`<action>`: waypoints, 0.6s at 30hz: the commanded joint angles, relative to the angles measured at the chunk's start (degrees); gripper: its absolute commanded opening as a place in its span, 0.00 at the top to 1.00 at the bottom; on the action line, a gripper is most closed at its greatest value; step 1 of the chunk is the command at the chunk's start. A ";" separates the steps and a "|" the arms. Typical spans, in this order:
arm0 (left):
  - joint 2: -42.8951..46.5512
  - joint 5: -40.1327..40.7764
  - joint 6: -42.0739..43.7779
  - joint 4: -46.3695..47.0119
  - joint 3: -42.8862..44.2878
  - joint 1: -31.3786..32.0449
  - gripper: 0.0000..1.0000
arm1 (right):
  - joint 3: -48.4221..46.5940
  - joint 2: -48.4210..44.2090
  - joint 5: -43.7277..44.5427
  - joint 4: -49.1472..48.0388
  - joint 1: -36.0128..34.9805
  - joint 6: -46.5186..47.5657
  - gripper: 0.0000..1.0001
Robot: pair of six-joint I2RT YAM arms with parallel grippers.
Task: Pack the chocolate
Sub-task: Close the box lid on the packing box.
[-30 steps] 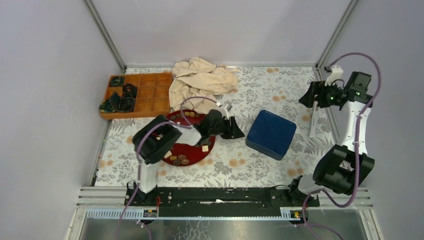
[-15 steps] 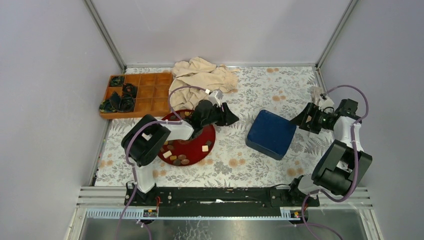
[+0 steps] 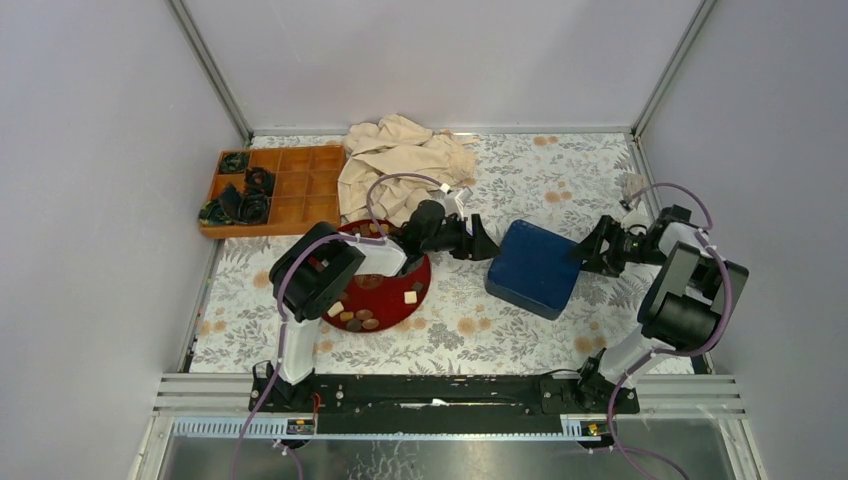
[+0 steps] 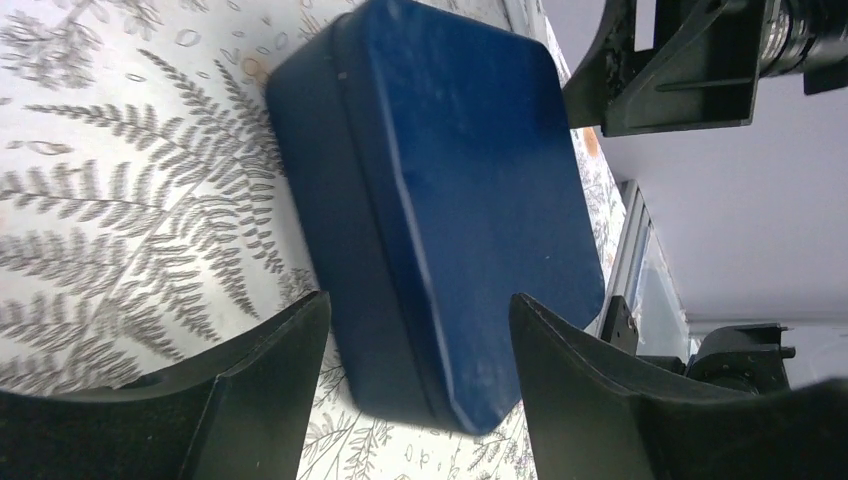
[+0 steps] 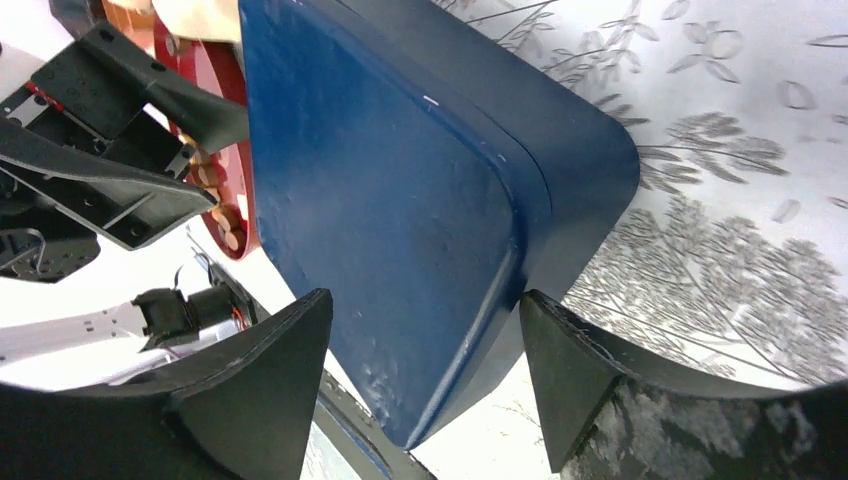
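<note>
Both end effectors, left [image 3: 478, 243] and right [image 3: 590, 256], gape wide and empty, flanking the closed blue box [image 3: 532, 268] mid-worktop, seemingly to steady it, chocolates [image 3: 361, 320] waiting on the red plate [image 3: 385, 295].

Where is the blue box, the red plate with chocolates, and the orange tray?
blue box [image 3: 532, 268]: top view, middle of its lid.
red plate [image 3: 415, 272]: top view, bare right side near the rim.
orange tray [image 3: 301, 185]: top view, an empty compartment near its middle.

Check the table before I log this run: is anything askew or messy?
The crumpled beige cloth lies heaped at the back, partly over the red round plate. The blue square box sits skewed to the table edges.
</note>
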State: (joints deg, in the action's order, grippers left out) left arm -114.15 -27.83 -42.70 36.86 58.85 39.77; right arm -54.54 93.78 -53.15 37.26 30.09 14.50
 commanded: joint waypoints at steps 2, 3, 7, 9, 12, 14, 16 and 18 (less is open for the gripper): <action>-2.97 -0.86 1.18 -1.70 3.93 2.15 0.26 | -3.32 1.18 -0.38 2.06 -5.54 0.76 0.25; -3.43 -0.60 1.68 -3.28 4.58 2.29 0.27 | -3.81 1.72 0.36 2.04 -6.37 0.57 0.26; -3.46 -1.34 0.96 -4.43 4.18 3.09 0.34 | -7.02 4.10 2.63 1.68 -8.82 0.33 0.31; -2.28 -1.56 -0.32 -2.70 2.19 3.72 0.36 | -9.91 5.95 4.11 1.76 -10.57 0.39 0.32; -0.33 -1.68 -3.44 2.53 -1.22 5.64 0.36 | -15.74 9.68 4.92 3.73 -13.44 1.04 0.34; -0.03 -1.73 -6.76 7.19 -3.33 7.42 0.36 | -19.53 12.10 5.05 5.33 -15.10 1.53 0.35; -0.64 -1.28 -9.84 11.69 -4.69 9.19 0.36 | -23.14 14.17 5.20 6.43 -16.29 1.85 0.35; -1.60 -0.55 -12.45 16.26 -5.64 10.88 0.35 | -25.88 15.54 5.43 7.83 -16.71 2.54 0.35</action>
State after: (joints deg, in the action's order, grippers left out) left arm -115.55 -27.92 -48.29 40.03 55.20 46.52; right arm -74.32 107.37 -45.95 39.81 15.51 15.84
